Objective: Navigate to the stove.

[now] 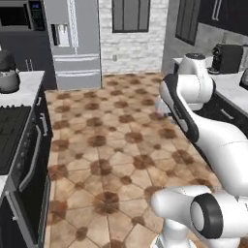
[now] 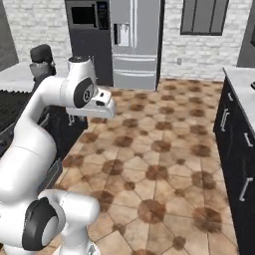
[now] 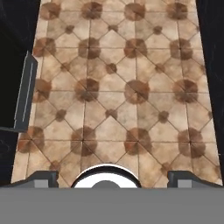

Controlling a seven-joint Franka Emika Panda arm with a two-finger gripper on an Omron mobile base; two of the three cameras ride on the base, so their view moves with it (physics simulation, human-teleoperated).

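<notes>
A: What is the biggest thing here?

B: The tiled floor (image 1: pixel 111 145). It runs as a long aisle between two rows of dark cabinets, up to the silver fridge (image 1: pixel 76 41) at the far wall.

A: And the stove?

B: The stove (image 1: pixel 12 133) stands at the left side of the aisle. In the left base view I see its black grated cooktop and, below, the oven door with the bar handle (image 1: pixel 30 152). Its long front runs along the aisle, so the robot is beside it and does not face it. A white counter (image 1: pixel 26 82) follows it, with a dark stand mixer (image 1: pixel 7 72) on top.

A: Which way does it lie from the gripper?

B: To the left. The gripper (image 3: pixel 111 179) hangs over the middle of the floor and looks down; in the hand view the oven's bottom trim is at the left edge. I judge the base must turn and shift to the left to stand before the stove.

A: Is the gripper open?

B: Yes, the two tips stand wide apart and there is nothing between them.
</notes>
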